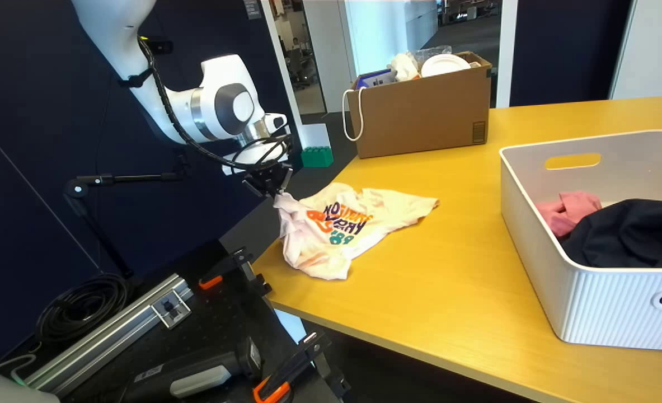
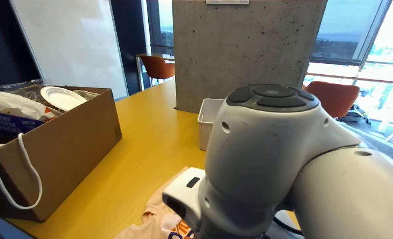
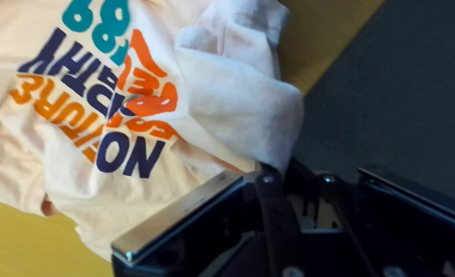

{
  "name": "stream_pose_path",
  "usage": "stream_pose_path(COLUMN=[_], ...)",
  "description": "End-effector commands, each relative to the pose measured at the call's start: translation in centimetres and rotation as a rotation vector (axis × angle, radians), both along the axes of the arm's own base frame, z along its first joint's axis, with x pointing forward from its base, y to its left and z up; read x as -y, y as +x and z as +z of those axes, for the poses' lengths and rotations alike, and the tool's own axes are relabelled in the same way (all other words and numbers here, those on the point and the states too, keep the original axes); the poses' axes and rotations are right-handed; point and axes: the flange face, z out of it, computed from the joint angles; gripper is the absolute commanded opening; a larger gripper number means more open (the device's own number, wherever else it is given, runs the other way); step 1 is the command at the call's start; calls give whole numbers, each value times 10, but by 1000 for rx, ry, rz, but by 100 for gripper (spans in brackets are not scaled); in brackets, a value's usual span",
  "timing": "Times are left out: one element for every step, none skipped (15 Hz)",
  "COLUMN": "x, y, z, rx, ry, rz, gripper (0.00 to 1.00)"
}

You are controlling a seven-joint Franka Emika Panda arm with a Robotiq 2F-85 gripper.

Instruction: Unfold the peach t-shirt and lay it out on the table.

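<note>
Shirt looks partway unfolded, the gripper's jaws clamped on a lifted fold; next, likely, draw it straight, lower it onto the table, release.

Both exterior views overlook the flat yellow-tan wooden surface; the close wrist view faces the peach fabric t-shirt, probably downward.

On the flat yellow wooden tabletop, in an exterior view, a rectangular brown cardboard box stood at one o'clock from the crumpled peach fabric t-shirt, a rectangular white plastic bin at three.
</note>
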Motion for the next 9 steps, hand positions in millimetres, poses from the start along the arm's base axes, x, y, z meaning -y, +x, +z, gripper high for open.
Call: stream_pose_path(x=[-28, -31, -33, -32, -29, -25, -16, -9, -1], y=[-3, -4, -5, -6, -5, -3, -2, -1, -1], z=[-1, -2, -1, -1, 0, 0, -1, -2, -4], rx=[-67, -89, -106, -123, -136, -151, -172, -191, -209], ry=[109, 125, 135, 145, 145, 151, 146, 141, 133], rz=[115, 128, 122, 114, 84, 60, 26, 0, -30], gripper=[33, 34, 40, 47, 54, 62, 68, 75, 83])
